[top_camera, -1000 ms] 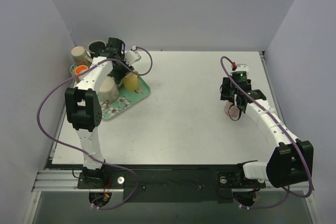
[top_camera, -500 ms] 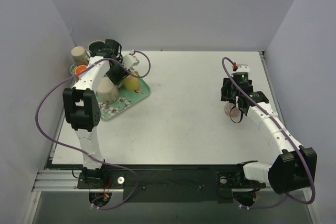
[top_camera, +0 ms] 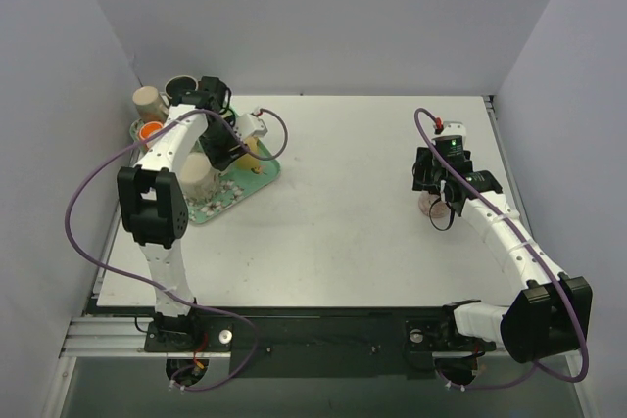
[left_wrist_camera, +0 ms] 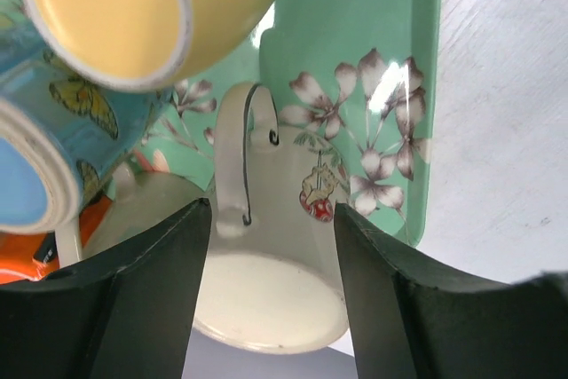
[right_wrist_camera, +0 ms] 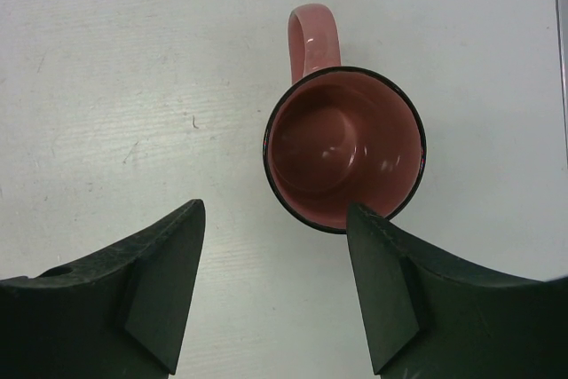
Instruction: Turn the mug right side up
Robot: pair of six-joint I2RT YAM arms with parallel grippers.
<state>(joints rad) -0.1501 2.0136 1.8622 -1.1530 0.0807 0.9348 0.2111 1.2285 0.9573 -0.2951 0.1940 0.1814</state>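
A cream mug [left_wrist_camera: 275,299] stands upside down on the green floral tray [left_wrist_camera: 355,42], base up and handle toward the tray's middle. It also shows in the top view [top_camera: 196,175]. My left gripper [left_wrist_camera: 271,206] is open, with one finger on each side of the mug and close to its walls. I cannot tell whether they touch it. A pink mug [right_wrist_camera: 344,148] stands right side up on the table, also seen from the top [top_camera: 431,206]. My right gripper [right_wrist_camera: 275,206] is open and empty above it, with the mug just past the fingertips.
A yellow mug [left_wrist_camera: 124,6] and a blue butterfly mug [left_wrist_camera: 44,157] stand upside down on the tray beside the cream mug. A tan mug [top_camera: 147,100], a dark mug [top_camera: 179,88] and an orange one [top_camera: 150,130] crowd the back left corner. Walls enclose the table on three sides.
My left gripper has come from the tray's back edge toward me and now straddles the cream mug. My right arm has shifted slightly over the pink mug.
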